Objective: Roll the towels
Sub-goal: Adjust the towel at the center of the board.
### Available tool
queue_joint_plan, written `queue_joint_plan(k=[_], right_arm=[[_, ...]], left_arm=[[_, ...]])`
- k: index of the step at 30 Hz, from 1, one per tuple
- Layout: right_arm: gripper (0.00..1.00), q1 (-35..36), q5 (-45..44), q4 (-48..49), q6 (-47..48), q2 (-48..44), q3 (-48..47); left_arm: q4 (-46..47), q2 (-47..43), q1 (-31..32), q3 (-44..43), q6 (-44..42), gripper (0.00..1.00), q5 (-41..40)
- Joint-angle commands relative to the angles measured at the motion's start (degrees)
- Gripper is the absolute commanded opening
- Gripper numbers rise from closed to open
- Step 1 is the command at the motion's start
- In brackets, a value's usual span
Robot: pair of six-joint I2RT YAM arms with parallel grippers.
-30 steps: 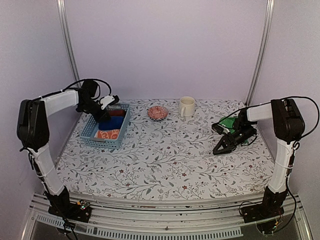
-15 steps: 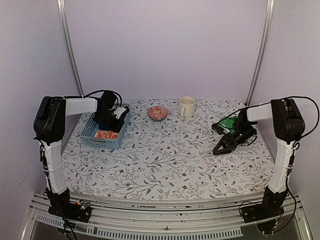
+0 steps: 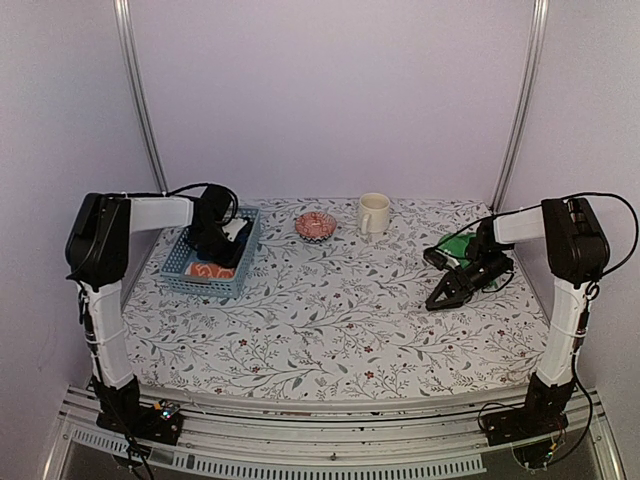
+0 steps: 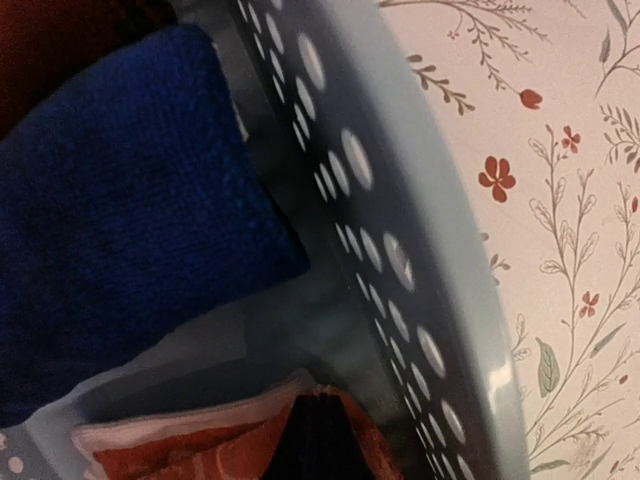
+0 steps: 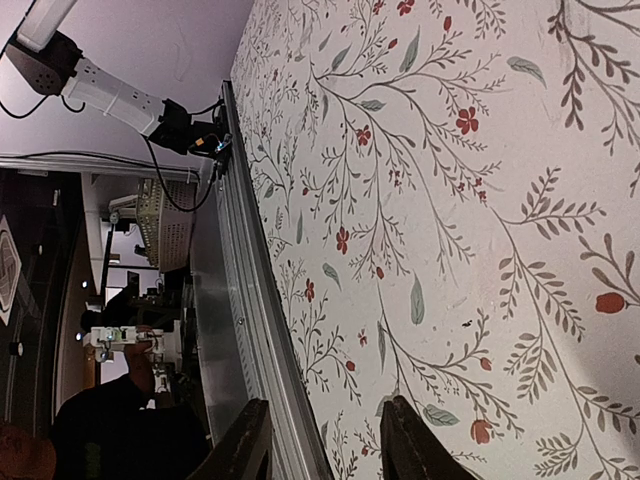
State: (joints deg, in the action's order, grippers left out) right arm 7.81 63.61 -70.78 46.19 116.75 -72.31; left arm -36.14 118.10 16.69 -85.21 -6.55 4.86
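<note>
An orange towel [image 3: 208, 271] with pale edging lies in the near end of the blue-grey basket [image 3: 178, 265]. My left gripper [image 3: 222, 252] reaches down into the basket. In the left wrist view its dark fingers [image 4: 318, 440] are pressed together, pinching a fold of the orange towel [image 4: 190, 455]. A bright green towel [image 3: 462, 245] lies crumpled at the right of the table, just behind my right arm. My right gripper [image 3: 442, 297] hangs low over the floral tablecloth in front of the green towel. In the right wrist view my right gripper [image 5: 325, 440] is open with nothing between the fingers.
A blue cloth roll [image 4: 110, 200] and a dark red one [image 4: 60, 30] fill the basket's far end beside its perforated wall [image 4: 400, 260]. A pink patterned bowl [image 3: 315, 225] and a cream mug [image 3: 373, 213] stand at the back middle. Metal rails edge the table front.
My left gripper has swung from above the basket down into it and closed on the orange towel. The right arm has stayed where it was.
</note>
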Motion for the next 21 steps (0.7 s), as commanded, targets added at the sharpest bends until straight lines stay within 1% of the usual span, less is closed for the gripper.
queue_joint_plan(k=[1,5,10,11,15,18,21], right_arm=[[0.40,0.0,1.0,0.6,1.2,-0.5,0.4],[0.40,0.0,1.2,0.4,1.3,0.0,-0.2],[0.40,0.0,0.3,0.7,1.2,-1.5,-0.7],[0.40,0.0,-0.5,1.5,0.7,-2.5,-0.7],[0.40,-0.3,-5.8,5.6,-3.7,-7.6,-1.6],[0.40,-1.1,-10.9,8.7,-7.1,-12.9,-3.0],[0.45,-2.6,-15.5,12.7,-11.2,-18.7,-4.7]], left_arm=[[-5.2,-4.8,0.2,2.7,1.3,0.00,0.1],[-5.8,-4.9,0.1,5.4,1.9,0.00,1.5],[-6.1,-4.8,0.0,4.6,1.9,0.00,0.4],[-6.4,-6.9,0.1,3.9,1.7,0.00,0.1],[-8.8,-9.8,0.1,0.0,1.5,0.00,-2.2],[-9.0,-13.8,0.0,-1.1,1.4,0.00,-2.9],[-8.6,-18.7,0.1,-1.3,1.5,0.00,-2.6]])
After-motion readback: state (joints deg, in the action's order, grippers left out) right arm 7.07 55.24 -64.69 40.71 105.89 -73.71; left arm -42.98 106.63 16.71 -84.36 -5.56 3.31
